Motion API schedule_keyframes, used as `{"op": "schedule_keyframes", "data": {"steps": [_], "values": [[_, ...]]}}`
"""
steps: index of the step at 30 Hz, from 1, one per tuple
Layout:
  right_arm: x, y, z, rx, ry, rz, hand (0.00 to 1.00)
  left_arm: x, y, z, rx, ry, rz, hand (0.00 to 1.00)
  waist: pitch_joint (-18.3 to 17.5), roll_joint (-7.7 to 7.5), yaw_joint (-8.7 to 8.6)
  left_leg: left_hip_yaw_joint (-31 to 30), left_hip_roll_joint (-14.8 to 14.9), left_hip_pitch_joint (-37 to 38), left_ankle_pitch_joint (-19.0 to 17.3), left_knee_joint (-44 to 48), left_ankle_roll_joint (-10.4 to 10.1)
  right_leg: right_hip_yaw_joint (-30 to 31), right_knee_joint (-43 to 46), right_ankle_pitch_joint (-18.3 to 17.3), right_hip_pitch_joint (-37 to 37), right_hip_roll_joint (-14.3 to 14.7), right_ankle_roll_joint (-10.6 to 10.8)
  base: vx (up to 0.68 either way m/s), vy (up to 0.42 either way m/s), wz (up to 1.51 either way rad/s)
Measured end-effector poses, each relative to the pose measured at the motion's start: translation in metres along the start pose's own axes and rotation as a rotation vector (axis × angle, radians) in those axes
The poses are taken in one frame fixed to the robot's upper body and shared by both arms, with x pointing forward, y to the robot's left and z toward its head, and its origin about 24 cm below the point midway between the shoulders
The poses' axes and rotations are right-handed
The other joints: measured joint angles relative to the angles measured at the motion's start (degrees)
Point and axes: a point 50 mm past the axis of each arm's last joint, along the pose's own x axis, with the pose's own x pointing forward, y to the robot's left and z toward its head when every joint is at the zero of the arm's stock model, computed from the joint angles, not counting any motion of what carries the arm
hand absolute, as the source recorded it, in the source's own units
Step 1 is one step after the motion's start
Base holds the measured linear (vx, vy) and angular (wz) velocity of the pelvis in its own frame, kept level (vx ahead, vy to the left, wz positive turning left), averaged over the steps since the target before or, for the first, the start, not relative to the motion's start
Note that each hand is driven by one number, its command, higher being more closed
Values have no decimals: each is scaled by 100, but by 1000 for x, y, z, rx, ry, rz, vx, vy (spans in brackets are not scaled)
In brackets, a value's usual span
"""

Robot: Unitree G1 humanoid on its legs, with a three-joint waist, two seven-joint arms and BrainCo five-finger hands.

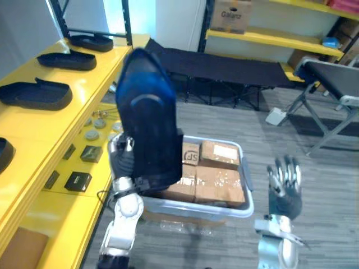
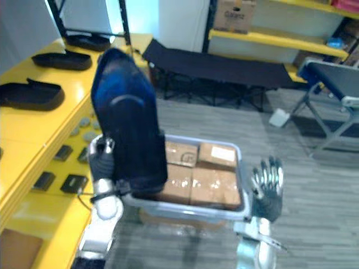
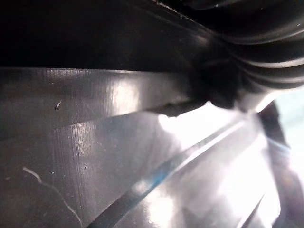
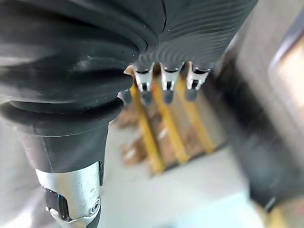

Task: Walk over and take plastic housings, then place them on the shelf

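Black plastic housing (image 1: 148,117) stands upright, long axis vertical, clasped low by our left hand (image 1: 119,156). We see the yellow shelf (image 1: 94,78) just left; our right hand (image 1: 284,182) hangs open, right.

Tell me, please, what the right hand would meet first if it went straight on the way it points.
Nothing close: the right hand points ahead over open floor, beside the grey bin. Farther on probably the black cot, though depth is unclear.

black housing (image 1: 148,129), yellow shelf (image 1: 85,84)
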Motion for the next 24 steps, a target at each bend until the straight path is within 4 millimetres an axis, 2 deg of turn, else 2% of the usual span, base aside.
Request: {"op": "schedule_keyframes", "data": {"steps": [4, 6, 8, 11, 15, 17, 19, 21, 24], "values": [[-7, -9, -20, -15, 108, -37, 0, -11, 21, -1, 3, 29, 75, 100, -55, 96, 44, -50, 4, -41, -5, -6, -2, -77, 0, -54, -2, 0, -3, -12, -7, 6], [-3, -8, -29, 2, 138, -37, 0, -13, 32, 3, -11, 19, 125, 100, -80, 139, 178, -174, 1, -110, 8, -7, -15, -199, 0, -58, 10, -1, 2, 0, -14, 25], [4, -2, -36, 3, 161, -16, 0, -13, 43, 6, -22, 10, 167, 100, -87, 141, 209, -349, -6, -194, 34, -6, -28, -372, 0, -67, 55, 2, 11, 4, -14, 47], [19, 20, -46, 13, 187, 73, 0, -11, 61, 8, -6, -2, 258, 100, -103, 117, 446, -722, -46, -395, 112, -6, -23, -738, -2, -81, 148, 5, 26, 14, -13, 66], [42, 58, -45, 7, 154, 222, 0, -11, 86, 11, 24, -18, 380, 100, -116, 23, 810, -1334, -159, -723, 228, -7, 3, -1348, -3, -90, 252, -2, 37, 9, -8, 74], [49, 68, -47, 6, 154, 248, 0, -12, 97, 12, 52, -26, 427, 100, -125, -41, 894, -1619, -215, -852, 268, -9, 9, -1626, -1, -93, 318, -2, 34, 0, 19, 76], [54, 77, -47, -15, 143, 270, 0, -14, 107, 12, 78, -27, 484, 100, -64, -166, 1122, -1836, -283, -932, 285, -13, -1, -1814, 14, -149, 383, -11, 1, -8, 35, 55], [53, 89, -48, -17, 141, 314, 0, -16, 117, 13, 97, -30, 541, 100, -29, -256, 1154, -1953, -317, -993, 293, -12, -8, -1945, 56, -246, 393, -24, 15, -12, 22, 33], [51, 105, -49, -2, 145, 371, 0, -23, 129, 12, 135, -14, 592, 100, 51, -374, 1295, -1908, -255, -986, 282, -8, -9, -1886, 207, -358, 309, -18, -1, -15, 12, -4]]}}
